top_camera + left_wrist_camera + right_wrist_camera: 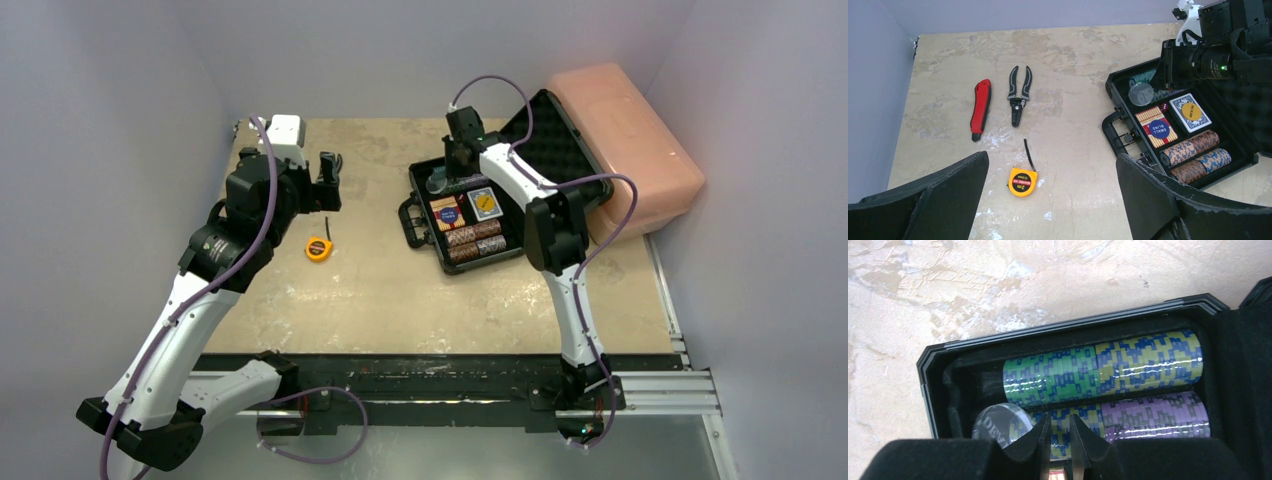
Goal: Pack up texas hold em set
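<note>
The black briefcase (424,216) lies open, its foam-lined lid (556,140) propped back. Inside are a red card deck (1156,127) with a blue round button on it, a blue deck (1190,112) with a yellow button, a red die (1164,106) and chip stacks (1193,147). My right gripper (1059,417) hangs low over the case's far end, just above more chip stacks (1053,377), jaws a narrow gap apart with nothing between. A clear dealer button (995,425) leans just left of them. My left gripper (328,180) is wide open and empty, above the table left of the case.
A yellow tape measure (1022,182), black pliers (1018,95) and a red utility knife (981,107) lie on the table left of the case. A pink plastic box (630,150) stands behind the lid at the back right. Walls close in on the left, back and right.
</note>
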Controlling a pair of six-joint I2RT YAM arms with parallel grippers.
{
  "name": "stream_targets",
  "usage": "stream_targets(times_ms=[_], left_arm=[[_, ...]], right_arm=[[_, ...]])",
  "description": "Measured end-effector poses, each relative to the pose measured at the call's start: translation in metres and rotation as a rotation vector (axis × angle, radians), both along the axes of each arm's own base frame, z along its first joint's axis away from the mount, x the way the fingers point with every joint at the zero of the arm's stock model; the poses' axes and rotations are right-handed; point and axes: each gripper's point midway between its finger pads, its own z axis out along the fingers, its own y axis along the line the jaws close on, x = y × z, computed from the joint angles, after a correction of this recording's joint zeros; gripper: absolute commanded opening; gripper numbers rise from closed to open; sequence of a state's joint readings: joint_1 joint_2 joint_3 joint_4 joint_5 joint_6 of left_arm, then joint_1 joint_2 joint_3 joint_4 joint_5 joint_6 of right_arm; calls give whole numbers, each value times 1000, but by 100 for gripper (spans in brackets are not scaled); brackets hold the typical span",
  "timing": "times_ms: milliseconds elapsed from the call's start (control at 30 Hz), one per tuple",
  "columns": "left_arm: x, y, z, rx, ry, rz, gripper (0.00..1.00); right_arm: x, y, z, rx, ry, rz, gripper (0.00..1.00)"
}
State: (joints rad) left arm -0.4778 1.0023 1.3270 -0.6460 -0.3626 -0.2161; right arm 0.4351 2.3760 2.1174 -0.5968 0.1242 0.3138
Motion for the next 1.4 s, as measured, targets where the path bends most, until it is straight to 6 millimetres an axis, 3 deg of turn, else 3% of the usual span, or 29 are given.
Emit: stream_targets(times_ms=[433, 600, 767, 967, 1133, 1267, 1400], left_arm=[[0, 0, 0, -3, 2, -4, 100], [1, -1, -1, -4, 4, -8, 100], [3, 0, -4, 1, 12, -1, 100], [6, 0, -7, 4, 22, -3, 100], [15, -11, -21, 16, 66, -40, 100], [25, -24, -39, 26, 125, -85, 100], [34, -40, -64, 32, 200, -136, 100]], right_arm=[[-17, 19, 12, 35, 11, 56, 23], [-24, 17, 33, 38, -6, 57, 26], [-32, 11, 74, 54, -57, 47, 39], [-60, -10, 121, 59, -119, 19, 69], [-82, -32, 153, 43, -178, -17, 87], [-91, -58, 176, 9, -235, -78, 94], [-94, -100, 198, 1, -285, -171, 94]])
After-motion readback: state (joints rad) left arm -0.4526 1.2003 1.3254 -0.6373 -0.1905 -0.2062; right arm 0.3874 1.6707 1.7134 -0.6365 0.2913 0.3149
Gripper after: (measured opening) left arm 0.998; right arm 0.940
